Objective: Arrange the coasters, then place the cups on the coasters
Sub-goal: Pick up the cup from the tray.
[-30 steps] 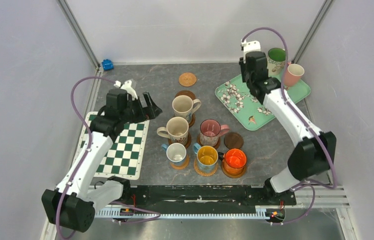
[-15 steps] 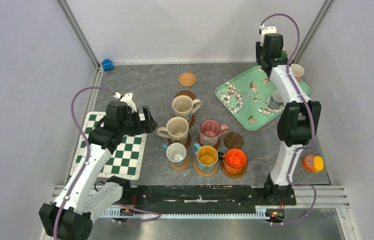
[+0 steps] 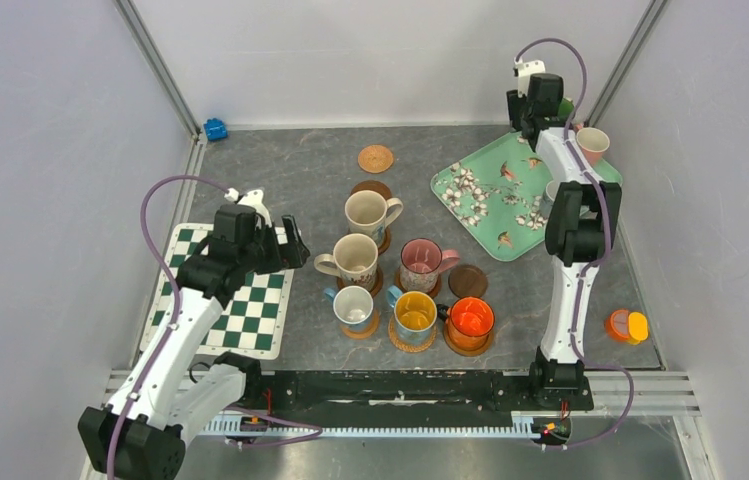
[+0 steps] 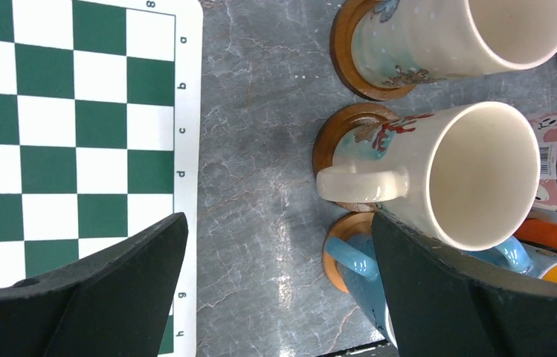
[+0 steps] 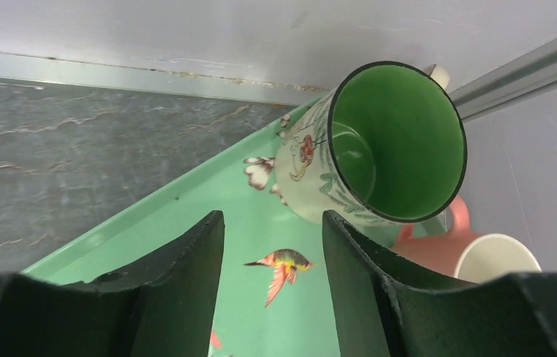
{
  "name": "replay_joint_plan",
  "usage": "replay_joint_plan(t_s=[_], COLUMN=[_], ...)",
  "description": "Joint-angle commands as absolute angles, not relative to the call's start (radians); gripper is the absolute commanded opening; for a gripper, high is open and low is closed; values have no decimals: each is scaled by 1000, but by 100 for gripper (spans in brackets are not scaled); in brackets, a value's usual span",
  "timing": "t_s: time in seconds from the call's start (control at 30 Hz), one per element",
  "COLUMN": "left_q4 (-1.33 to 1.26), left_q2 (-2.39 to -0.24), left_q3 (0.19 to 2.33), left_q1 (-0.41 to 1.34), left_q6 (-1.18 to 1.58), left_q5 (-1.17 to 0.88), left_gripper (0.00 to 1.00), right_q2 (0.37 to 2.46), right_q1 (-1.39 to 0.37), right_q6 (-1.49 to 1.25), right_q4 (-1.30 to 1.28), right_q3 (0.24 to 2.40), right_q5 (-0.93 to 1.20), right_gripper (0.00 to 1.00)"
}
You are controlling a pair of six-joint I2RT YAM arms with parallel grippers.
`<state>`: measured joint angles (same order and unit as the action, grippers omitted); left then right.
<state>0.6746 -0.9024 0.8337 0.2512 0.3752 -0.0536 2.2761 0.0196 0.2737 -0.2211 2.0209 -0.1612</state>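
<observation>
Six cups stand on brown coasters mid-table: two cream cups (image 3: 365,213) (image 3: 355,258), a pink speckled one (image 3: 420,262), a small light-blue one (image 3: 354,307), a blue one with a yellow inside (image 3: 415,313) and a clear orange one (image 3: 470,320). Three coasters hold nothing: woven (image 3: 375,158), brown (image 3: 372,188) and brown (image 3: 468,281). My right gripper (image 5: 274,223) (image 3: 545,105) hangs open over the tray's far corner, just short of a green-inside cup (image 5: 379,145); a small pink cup (image 5: 476,253) lies beyond. My left gripper (image 4: 279,223) (image 3: 290,243) is open beside the cream cup (image 4: 476,171), holding nothing.
A mint floral tray (image 3: 480,195) sits at the back right, with a small white cup (image 3: 550,190) half hidden behind my right arm. A green-white checkered mat (image 3: 245,295) lies at the left. An orange and yellow object (image 3: 626,325) sits at the right edge, a blue item (image 3: 215,129) in the back corner.
My right arm swung from the tray's middle out to its far right corner, and its jaws spread wider. My left gripper drew back a little toward the mat.
</observation>
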Motion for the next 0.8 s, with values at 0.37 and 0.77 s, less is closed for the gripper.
replay_joint_plan(t_s=[0.37, 0.77], left_q4=[706, 694], left_q2=[-879, -907], left_q3=[846, 858], left_q1=[255, 255], left_q6=[362, 344], left_q5=[23, 44], left_gripper=[100, 100], right_q2=[2360, 2409], right_q1=[125, 165], right_q6=[242, 209], right_q4=[60, 85], right_q3=[2084, 2086], right_q5=[67, 84], right_gripper=[58, 59])
